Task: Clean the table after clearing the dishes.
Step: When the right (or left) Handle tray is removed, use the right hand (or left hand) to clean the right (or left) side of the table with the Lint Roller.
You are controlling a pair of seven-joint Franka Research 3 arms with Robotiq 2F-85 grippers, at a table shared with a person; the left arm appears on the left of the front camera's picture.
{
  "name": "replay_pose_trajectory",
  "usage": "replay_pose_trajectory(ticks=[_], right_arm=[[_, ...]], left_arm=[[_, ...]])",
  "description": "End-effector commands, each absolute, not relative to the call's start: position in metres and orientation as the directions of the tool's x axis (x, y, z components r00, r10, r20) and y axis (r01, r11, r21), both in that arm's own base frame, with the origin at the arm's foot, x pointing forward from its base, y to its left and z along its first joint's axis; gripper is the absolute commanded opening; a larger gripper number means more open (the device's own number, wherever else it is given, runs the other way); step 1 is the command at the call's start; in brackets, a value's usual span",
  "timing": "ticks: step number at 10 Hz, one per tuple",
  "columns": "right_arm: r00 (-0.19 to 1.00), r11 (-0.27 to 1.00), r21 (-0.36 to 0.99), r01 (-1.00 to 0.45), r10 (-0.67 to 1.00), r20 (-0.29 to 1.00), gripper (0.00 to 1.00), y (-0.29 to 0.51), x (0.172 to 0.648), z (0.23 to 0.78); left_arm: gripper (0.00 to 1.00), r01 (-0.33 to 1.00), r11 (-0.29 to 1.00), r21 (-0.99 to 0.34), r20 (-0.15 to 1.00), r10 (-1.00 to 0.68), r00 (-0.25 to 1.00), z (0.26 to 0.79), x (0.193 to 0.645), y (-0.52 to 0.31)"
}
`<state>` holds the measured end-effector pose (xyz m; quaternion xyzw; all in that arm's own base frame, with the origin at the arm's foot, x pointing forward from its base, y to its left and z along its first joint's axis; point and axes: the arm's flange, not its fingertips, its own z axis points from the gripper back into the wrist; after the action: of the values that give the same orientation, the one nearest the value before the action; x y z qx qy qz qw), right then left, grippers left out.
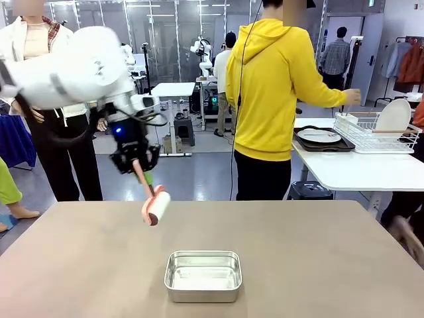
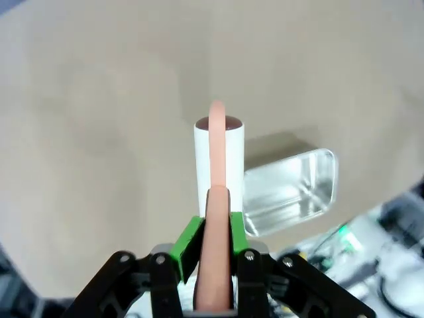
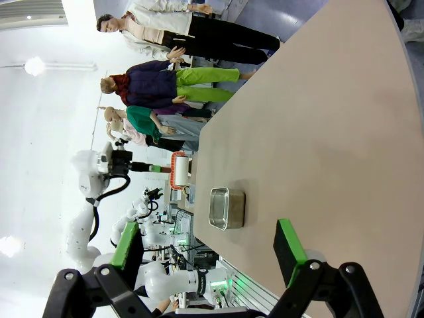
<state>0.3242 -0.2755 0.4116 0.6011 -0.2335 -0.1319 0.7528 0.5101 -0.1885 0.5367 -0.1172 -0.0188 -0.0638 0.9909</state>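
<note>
The taupe-brown table (image 1: 318,252) fills the foreground. Above its left part my left gripper (image 1: 136,162) is shut on the pink handle of a lint roller (image 1: 156,207), whose white roll hangs just over the tabletop. In the left wrist view the green pads (image 2: 189,242) clamp the pink handle, and the roller (image 2: 218,156) points down at the table (image 2: 99,132). My right gripper (image 3: 207,246) stands open with nothing in it, off the table's edge (image 3: 318,132). One of the dishes, a white plate (image 1: 319,136) on a dark tray, lies on the white side table.
A small steel pan (image 1: 203,275) sits at the table's front middle, also in the wrist views (image 2: 291,192) (image 3: 226,209). A person in a yellow hoodie (image 1: 271,73) stands turned away by the white table, reaching toward the wire rack (image 1: 374,132), where a plate (image 1: 393,116) stands.
</note>
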Motion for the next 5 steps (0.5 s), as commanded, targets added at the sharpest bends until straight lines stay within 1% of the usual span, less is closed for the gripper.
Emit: replay_pose_trajectory(ticks=[1, 2, 4, 5], right_arm=[[0.856, 0.247, 0.964, -0.097, -0.473, 0.207, 1.00, -0.274, 0.323, 0.415], [0.856, 0.247, 0.964, -0.097, -0.473, 0.207, 1.00, -0.274, 0.323, 0.415], [0.856, 0.247, 0.964, -0.097, -0.473, 0.207, 1.00, -0.274, 0.323, 0.415], [0.856, 0.247, 0.964, -0.097, -0.473, 0.207, 1.00, -0.274, 0.323, 0.415]], left_arm=[[0.01, -0.105, 0.939, -0.328, 0.100, 0.145, 0.984, 0.499, 0.484, -0.160], [0.01, -0.111, 0.937, -0.331, 0.102, 0.152, 0.983, 0.479, 0.484, -0.154], [0.01, 0.152, 0.931, -0.331, 0.217, -0.081, 0.973, 0.446, 0.479, -0.151], [0.01, -0.096, 0.946, -0.309, 0.076, 0.125, 0.989, 0.472, 0.496, -0.140]])
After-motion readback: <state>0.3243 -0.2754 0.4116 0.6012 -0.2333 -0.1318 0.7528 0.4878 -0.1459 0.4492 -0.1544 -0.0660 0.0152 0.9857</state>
